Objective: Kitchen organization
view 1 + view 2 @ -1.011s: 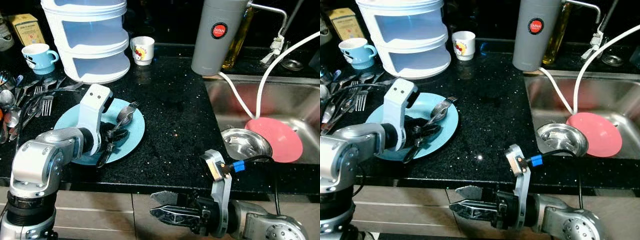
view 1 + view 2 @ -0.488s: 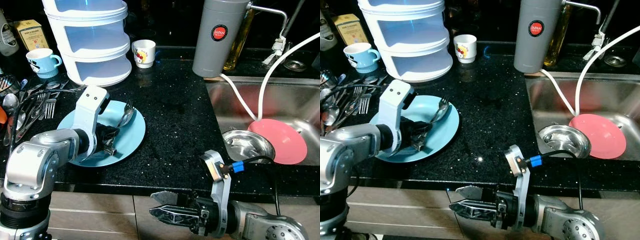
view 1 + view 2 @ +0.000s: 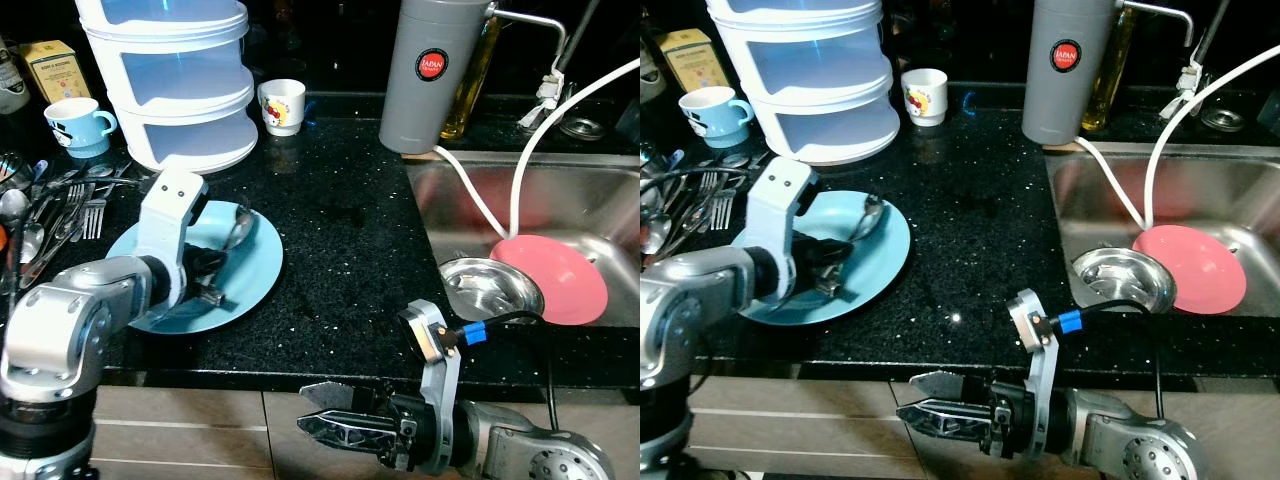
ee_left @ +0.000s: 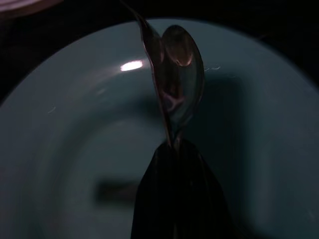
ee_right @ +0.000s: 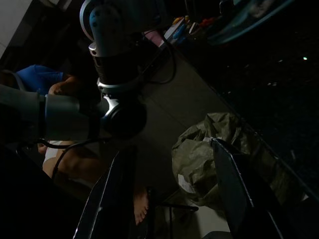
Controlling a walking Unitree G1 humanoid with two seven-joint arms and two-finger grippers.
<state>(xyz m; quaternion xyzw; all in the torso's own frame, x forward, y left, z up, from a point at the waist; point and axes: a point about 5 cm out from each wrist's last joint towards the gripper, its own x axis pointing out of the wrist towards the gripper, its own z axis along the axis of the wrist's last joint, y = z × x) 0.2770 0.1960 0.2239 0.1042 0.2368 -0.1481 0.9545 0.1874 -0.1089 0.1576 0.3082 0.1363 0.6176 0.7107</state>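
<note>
A light blue plate (image 3: 255, 275) lies on the black counter at the left. My left gripper (image 3: 207, 277) hovers low over the plate's middle, shut on the handle of a steel spoon (image 3: 238, 228) whose bowl points toward the back. In the left wrist view the spoon (image 4: 182, 74) sticks out from the closed fingers (image 4: 174, 199), with a second thin piece of cutlery edge-on beside it, above the plate (image 4: 60, 149). My right gripper (image 3: 305, 408) hangs open in front of the counter's front edge, holding nothing.
A white stacked container (image 3: 170, 80), a blue mug (image 3: 72, 115) and a white cup (image 3: 282, 103) stand behind the plate. Loose cutlery (image 3: 50, 200) lies at far left. A grey flask (image 3: 430, 70) borders the sink (image 3: 560, 200), which holds a pink plate (image 3: 555, 278) and a steel bowl (image 3: 490, 290). A person's foot (image 5: 139, 206) and a bag (image 5: 209, 149) are on the floor.
My left gripper has drawn back to the left over the plate, with the cutlery still in it. The right arm has stayed put.
</note>
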